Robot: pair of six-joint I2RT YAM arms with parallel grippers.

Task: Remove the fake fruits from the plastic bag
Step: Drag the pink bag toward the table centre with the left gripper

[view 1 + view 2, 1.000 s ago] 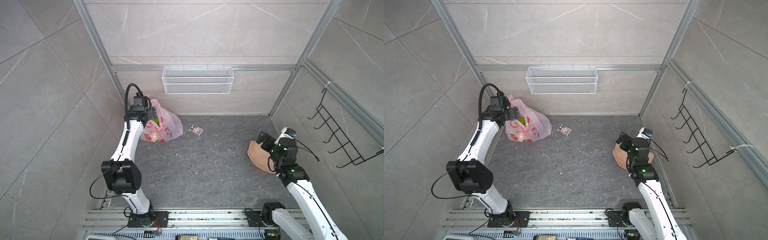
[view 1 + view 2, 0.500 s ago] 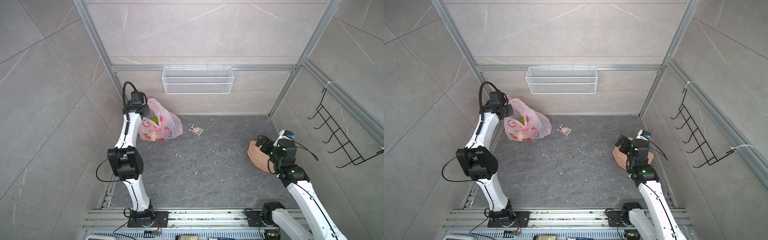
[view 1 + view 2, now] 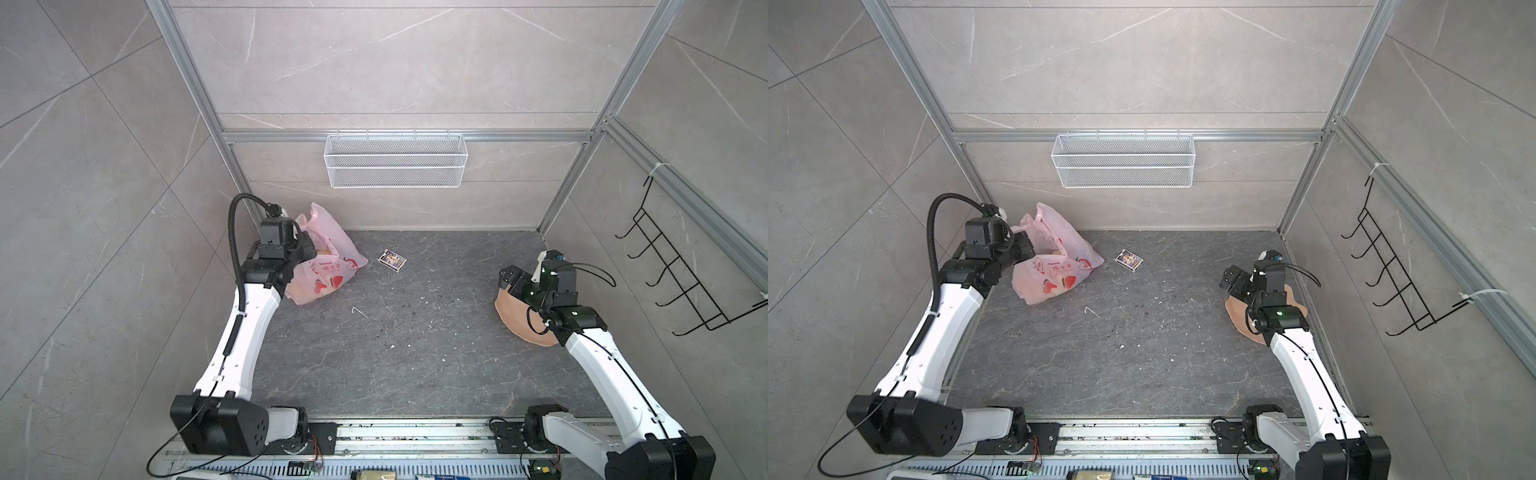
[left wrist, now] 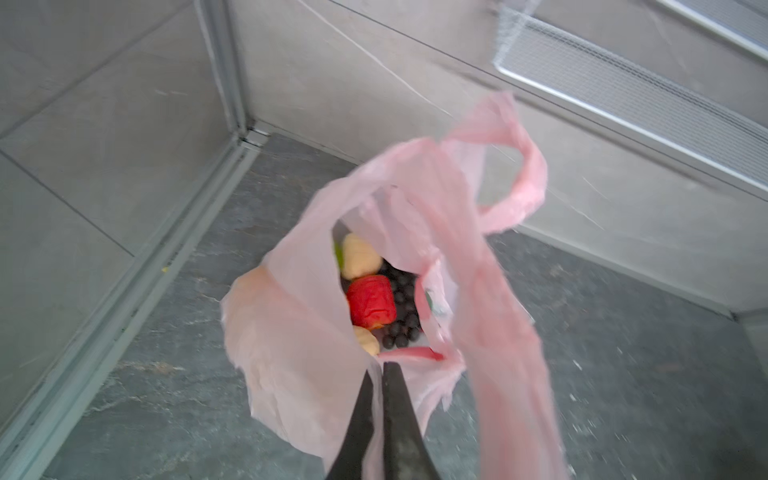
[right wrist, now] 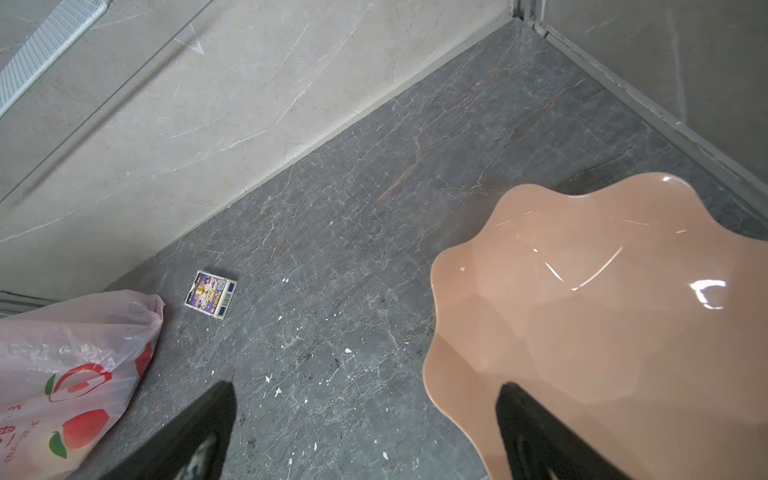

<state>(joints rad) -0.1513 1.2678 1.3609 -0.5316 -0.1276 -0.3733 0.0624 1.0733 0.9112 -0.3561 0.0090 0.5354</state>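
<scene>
Currently, far-left corner of the worktop [image 3: 395, 332]: the plastic bag [image 3: 328, 274] sits slumped near the back wall, mouth up, printed side facing the middle. It shows the same in both top views [image 3: 1054, 274].

Left claw [image 4: 380, 368] is at the bag's mouth. Its fingers are pressed together with a fold of the pink rim film caught between them. In a top view the left claw [image 3: 309, 249] sits over the bag's left edge.

Fake fruits [image 4: 374, 299] lie inside the bag, at the bottom:
- red fruit [image 4: 371, 301] in the middle
- beige fruit [image 4: 359, 255] touching it on one side, with a second beige piece [image 4: 365, 338] on the other
- grape bunch [image 4: 401, 307] dark, pressed against the red fruit
- a sliver of green [image 4: 338, 253] at the edge, mostly hidden by film

One loop handle [image 4: 523, 183] stands free. The left wrist view is somewhat blurred.

Right claw [image 5: 368, 390] has its fingers spread wide and grips nothing. One finger hangs above the peach plate [image 5: 602, 291], the other above bare worktop. The plate lies at the right side, well apart from the bag.

Small printed box [image 3: 392, 260] lies flat near the bag, toward the middle. Wire basket [image 3: 395, 160] hangs on the back wall, hook rack [image 3: 681, 274] on the right wall.
</scene>
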